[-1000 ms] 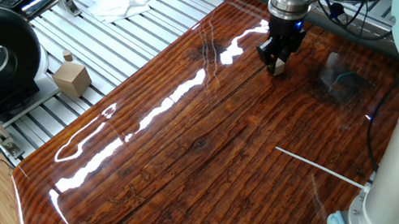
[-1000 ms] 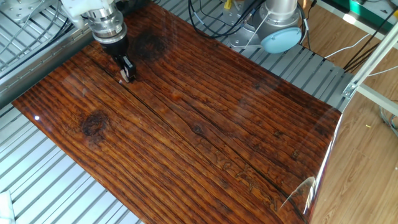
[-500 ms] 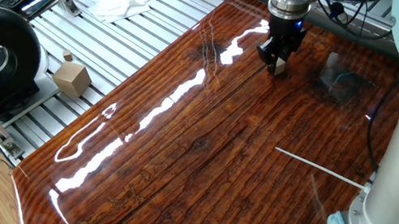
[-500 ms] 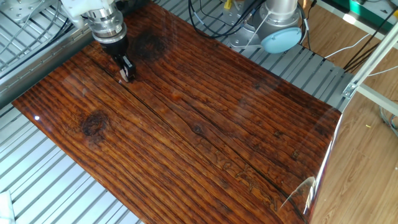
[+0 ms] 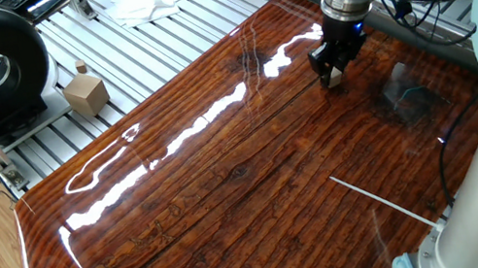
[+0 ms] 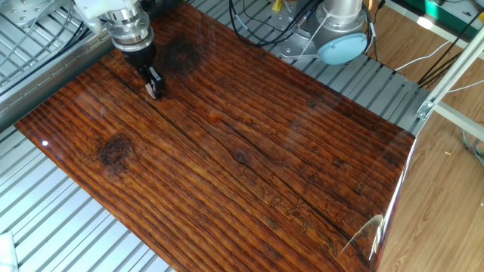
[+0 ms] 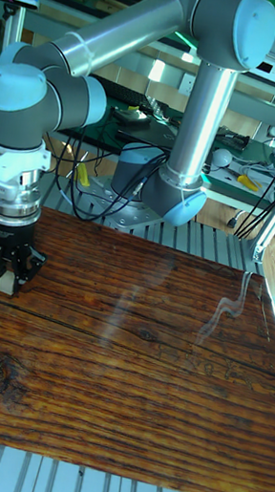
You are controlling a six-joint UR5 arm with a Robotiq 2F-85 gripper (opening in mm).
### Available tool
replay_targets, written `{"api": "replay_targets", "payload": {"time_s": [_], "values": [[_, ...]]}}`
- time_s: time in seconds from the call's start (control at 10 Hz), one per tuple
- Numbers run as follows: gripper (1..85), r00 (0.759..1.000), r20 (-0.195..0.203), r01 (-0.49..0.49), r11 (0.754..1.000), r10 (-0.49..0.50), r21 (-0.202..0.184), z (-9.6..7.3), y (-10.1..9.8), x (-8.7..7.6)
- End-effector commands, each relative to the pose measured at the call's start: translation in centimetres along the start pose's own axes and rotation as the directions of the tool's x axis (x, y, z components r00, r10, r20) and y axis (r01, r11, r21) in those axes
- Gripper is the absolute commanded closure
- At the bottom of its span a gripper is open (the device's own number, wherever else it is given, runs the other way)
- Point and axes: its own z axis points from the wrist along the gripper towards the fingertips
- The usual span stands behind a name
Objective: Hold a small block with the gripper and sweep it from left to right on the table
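1. Gripper [image 7: 3, 282], at the table's [image 7: 127, 389] far left, has its fingers clamped on the block [image 7: 3, 283], which hangs right at the surface.
2. Block looks light, stiff wood, probably slick on this gloss; gripping opposite flat faces seems right.
3. Rightward, bare board awaits the sweep.

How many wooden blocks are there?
3. The small block is pinched in the gripper on the table. A larger cube and another small block sit on the metal slats. A pale thing at the tall view's bottom edge is unclear.
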Motion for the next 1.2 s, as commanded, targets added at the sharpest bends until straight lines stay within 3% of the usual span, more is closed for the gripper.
{"api": "replay_targets", "payload": {"time_s": [0.0,0.4,0.5,0.6,0.7,1.1], "values": [[84.7,0.998,0.005,0.062,0.998,-0.062,0.03,-0.2,-0.8,-0.2],[84.7,0.991,-0.026,0.133,0.99,-0.132,0.036,-0.3,-1.1,0.5],[84.7,0.991,-0.029,0.135,0.991,-0.134,0.024,-0.3,-0.8,0.6],[84.7,0.992,-0.027,0.124,0.992,-0.124,-0.022,-0.3,0.4,0.8],[84.7,0.993,-0.025,0.116,0.992,-0.117,-0.042,-0.3,0.9,0.8],[84.7,0.991,-0.027,0.131,0.991,-0.132,-0.034,-0.3,0.7,0.8]]}}
